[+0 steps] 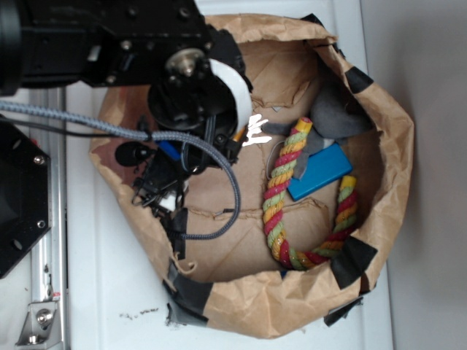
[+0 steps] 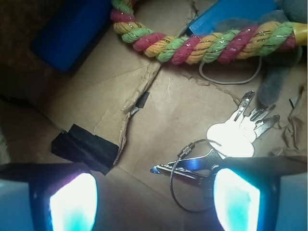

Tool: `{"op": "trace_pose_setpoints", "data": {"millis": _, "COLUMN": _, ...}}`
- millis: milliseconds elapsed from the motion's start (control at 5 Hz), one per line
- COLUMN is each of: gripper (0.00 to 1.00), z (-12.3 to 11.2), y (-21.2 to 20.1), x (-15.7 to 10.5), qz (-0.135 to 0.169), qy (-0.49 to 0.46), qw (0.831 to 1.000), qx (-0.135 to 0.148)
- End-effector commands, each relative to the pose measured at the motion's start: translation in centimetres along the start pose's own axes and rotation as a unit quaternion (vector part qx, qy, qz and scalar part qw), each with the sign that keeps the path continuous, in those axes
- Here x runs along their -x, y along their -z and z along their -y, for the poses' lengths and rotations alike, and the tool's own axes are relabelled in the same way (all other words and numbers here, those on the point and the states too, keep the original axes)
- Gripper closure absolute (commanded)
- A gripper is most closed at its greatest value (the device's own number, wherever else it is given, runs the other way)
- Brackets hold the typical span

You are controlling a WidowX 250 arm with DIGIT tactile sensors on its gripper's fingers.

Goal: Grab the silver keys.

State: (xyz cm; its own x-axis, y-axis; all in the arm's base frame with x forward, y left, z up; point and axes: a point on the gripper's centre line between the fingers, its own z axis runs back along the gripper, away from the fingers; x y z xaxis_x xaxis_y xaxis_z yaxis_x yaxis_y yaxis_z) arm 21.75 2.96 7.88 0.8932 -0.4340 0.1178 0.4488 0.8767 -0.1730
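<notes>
Silver keys [image 2: 236, 139] lie just ahead, right of centre, blades pointing away; your gripper [image 2: 154, 199] hangs released, so shift right.

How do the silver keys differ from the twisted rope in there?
The keys are shiny bare metal; the rope is soft twisted cord in red, yellow and green. The keys form a small flat bunch on a thin wire ring; the rope is much longer and thicker, curving in a loop in the exterior view. In the wrist view the keys sit close to the gripper, the rope farther off. Both lie on the brown paper.
</notes>
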Motion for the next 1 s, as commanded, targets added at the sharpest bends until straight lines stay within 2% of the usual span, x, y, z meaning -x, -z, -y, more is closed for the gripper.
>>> {"op": "trace_pose_setpoints", "data": {"millis": 0, "gripper": 0.00, "z": 0.1, "y": -1.1, "x": -0.6, "qz": 0.015, "qy": 0.011, "qw": 1.000, "qx": -0.014}}
{"op": "trace_pose_setpoints", "data": {"millis": 400, "gripper": 0.00, "z": 0.1, "y": -1.1, "x": -0.6, "qz": 0.015, "qy": 0.011, "qw": 1.000, "qx": -0.014}}
{"op": "trace_pose_setpoints", "data": {"millis": 800, "gripper": 0.00, "z": -1.7, "y": -0.2, "x": -0.2, "qz": 0.007, "qy": -0.023, "qw": 0.999, "qx": -0.038}}
